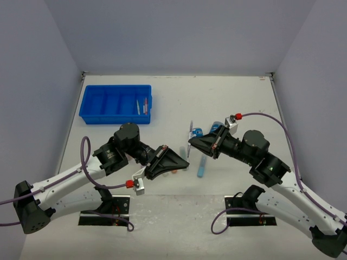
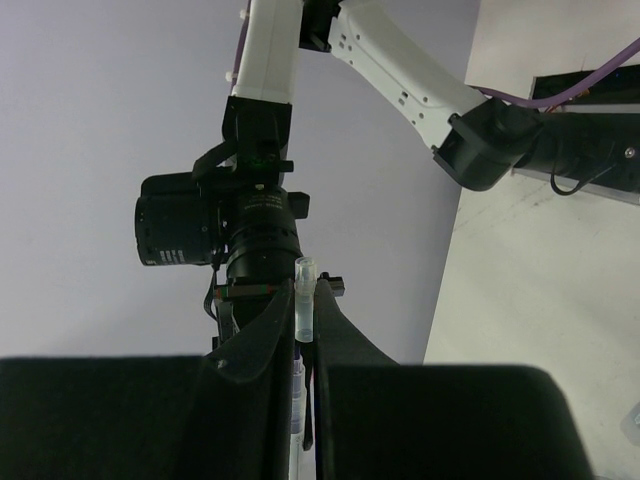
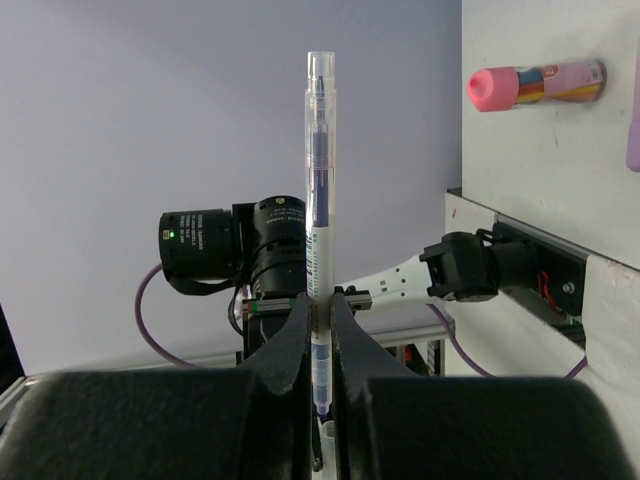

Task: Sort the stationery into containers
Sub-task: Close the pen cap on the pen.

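A thin clear pen (image 3: 319, 180) with a blue core stands between both grippers above the middle of the table. My right gripper (image 3: 320, 305) is shut on the pen's middle, and its long end sticks up past the fingertips. My left gripper (image 2: 301, 305) is shut on the same pen (image 2: 305, 295) near its clear cap. In the top view the two grippers meet tip to tip, left (image 1: 186, 161) and right (image 1: 190, 142). The blue divided tray (image 1: 92, 103) sits far left with thin pens (image 1: 142, 106) in its right compartment.
A blue marker (image 1: 201, 168) lies on the table under the right gripper. Small round blue tubs (image 1: 198, 131) sit just behind the grippers. A pink-capped bottle (image 3: 535, 83) lies on the table. Walls close in the left, back and right.
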Controlling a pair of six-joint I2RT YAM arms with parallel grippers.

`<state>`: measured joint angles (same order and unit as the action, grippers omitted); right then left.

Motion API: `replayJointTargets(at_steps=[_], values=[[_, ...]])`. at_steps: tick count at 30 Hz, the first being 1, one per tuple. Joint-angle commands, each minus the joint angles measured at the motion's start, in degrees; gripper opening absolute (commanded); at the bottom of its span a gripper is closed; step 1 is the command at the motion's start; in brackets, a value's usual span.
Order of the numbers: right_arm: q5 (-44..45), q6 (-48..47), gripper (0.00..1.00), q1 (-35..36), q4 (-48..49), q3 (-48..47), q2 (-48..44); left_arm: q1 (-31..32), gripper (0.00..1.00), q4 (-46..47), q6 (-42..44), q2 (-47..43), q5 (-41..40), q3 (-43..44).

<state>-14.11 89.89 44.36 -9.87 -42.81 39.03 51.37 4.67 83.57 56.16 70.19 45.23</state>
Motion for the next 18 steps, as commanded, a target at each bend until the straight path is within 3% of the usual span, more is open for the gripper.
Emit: replayJointTargets(at_steps=[1, 18], values=[[0.7, -0.8, 0.0, 0.3, 1.1, -2.2, 0.6, -0.5, 0.0, -0.3, 2.3, -1.0, 1.1, 1.3], [0.5, -1.0, 0.0, 0.3, 1.0, -2.3, -0.4, -1.1, 0.0, -0.5, 2.6, -1.0, 1.1, 1.7]])
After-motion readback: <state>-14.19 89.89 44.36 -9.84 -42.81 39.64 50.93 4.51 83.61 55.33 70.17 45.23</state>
